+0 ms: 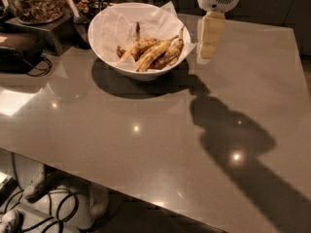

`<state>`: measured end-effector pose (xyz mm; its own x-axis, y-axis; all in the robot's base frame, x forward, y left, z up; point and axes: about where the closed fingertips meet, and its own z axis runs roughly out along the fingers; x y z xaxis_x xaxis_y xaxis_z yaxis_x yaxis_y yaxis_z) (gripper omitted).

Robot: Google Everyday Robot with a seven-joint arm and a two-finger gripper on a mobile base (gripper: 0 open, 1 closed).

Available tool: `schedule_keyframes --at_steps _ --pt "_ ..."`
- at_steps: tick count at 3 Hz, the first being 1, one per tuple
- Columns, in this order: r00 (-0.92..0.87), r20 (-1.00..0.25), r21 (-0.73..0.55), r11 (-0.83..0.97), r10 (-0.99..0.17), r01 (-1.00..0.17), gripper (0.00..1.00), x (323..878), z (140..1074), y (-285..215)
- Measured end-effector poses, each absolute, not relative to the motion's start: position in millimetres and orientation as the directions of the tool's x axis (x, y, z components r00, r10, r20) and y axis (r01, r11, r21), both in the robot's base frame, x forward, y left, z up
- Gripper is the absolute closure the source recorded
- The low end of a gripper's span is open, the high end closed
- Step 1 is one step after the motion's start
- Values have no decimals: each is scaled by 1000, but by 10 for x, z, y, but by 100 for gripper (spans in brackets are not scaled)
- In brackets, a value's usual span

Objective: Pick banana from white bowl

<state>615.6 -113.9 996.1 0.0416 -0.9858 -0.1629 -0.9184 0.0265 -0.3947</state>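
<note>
The white bowl point(109, 28), lined with crinkled white paper, stands on the table at the back, left of centre. Several bananas lie in it. A short, plump yellow banana point(137, 47) with brown speckles lies at the left of the pile. A slimmer curved yellow one point(156, 53) lies beside it, and browner ones point(174, 51) lie at the right. My gripper point(207, 57) hangs pointing down just right of the bowl's rim, above the table and higher than the bowl. It holds nothing.
A clear jar of nuts point(36, 1) stands at the back left on a raised stand. A dark appliance point(17, 50) with a cord sits at the left edge. The grey table point(146, 144) stretches to the front and right. Cables lie on the floor below point(53, 208).
</note>
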Motion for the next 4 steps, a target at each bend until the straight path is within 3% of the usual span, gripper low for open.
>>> schedule_keyframes --at_steps 4 --pt "218 -169 -364 -145 -961 -920 0 6703 9781 -375"
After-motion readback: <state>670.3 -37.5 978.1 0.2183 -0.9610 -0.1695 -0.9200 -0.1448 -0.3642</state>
